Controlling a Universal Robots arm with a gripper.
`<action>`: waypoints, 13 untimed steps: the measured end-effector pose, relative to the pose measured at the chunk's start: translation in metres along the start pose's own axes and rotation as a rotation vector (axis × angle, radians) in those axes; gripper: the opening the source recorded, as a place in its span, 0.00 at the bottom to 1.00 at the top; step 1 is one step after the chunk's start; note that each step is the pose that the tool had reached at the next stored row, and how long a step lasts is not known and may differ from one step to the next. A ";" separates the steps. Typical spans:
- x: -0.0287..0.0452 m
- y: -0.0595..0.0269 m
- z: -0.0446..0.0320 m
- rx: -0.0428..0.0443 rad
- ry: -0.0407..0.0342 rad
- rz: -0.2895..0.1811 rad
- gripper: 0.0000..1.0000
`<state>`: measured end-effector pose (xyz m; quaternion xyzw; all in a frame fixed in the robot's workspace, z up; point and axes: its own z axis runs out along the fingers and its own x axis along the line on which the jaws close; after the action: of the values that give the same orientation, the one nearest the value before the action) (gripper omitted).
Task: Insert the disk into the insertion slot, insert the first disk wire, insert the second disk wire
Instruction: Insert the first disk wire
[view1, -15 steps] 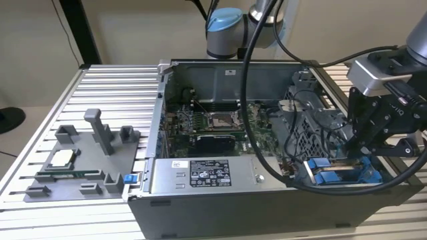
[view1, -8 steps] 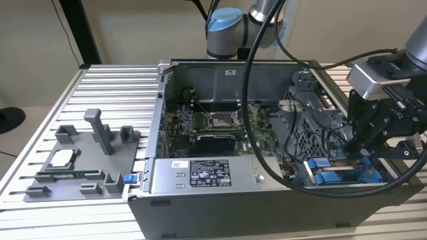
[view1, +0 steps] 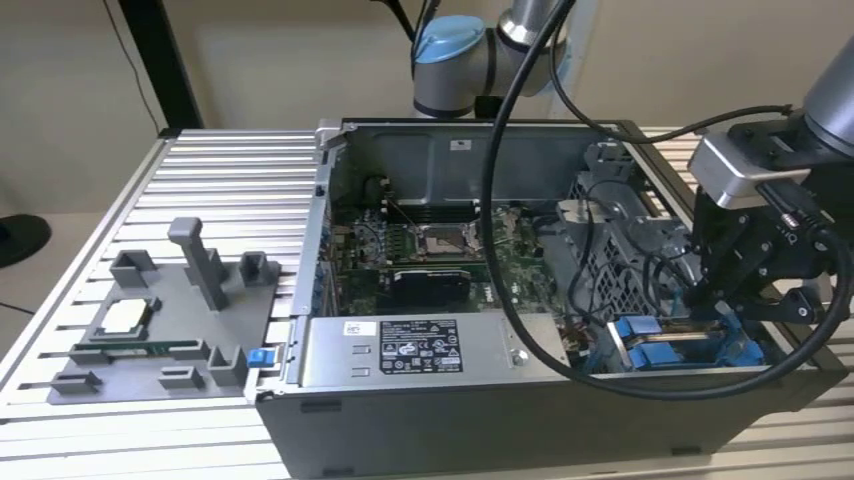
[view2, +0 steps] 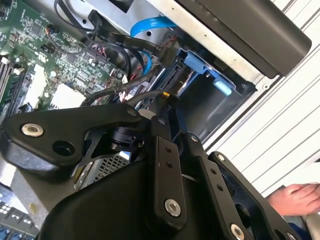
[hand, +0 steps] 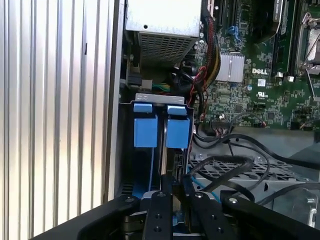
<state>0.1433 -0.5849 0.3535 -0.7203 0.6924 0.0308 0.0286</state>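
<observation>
First wrist view: gripper (hand: 175, 180) fingers set narrow, whatever they pinch hidden; just ahead of its tips, the insertion slot (hand: 145, 131); black cables (hand: 225, 167) alongside.

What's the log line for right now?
gripper: inside open case at insertion slot | blue tabs: just beyond gripper | black cables: looped beside slot

Exterior view looks down from afar into the computer case (view1: 400, 165), both wrist views close over the shared insertion slot (hand: 145, 131) (view2: 205, 67)
</observation>
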 end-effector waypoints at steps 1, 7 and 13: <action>0.0000 0.0000 0.0004 0.0003 -0.0003 0.000 0.00; 0.0001 0.0000 0.0007 0.0007 -0.0003 0.002 0.00; -0.0008 -0.0002 0.0019 0.0062 -0.0002 0.002 0.00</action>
<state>0.1435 -0.5839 0.3517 -0.7195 0.6932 0.0287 0.0309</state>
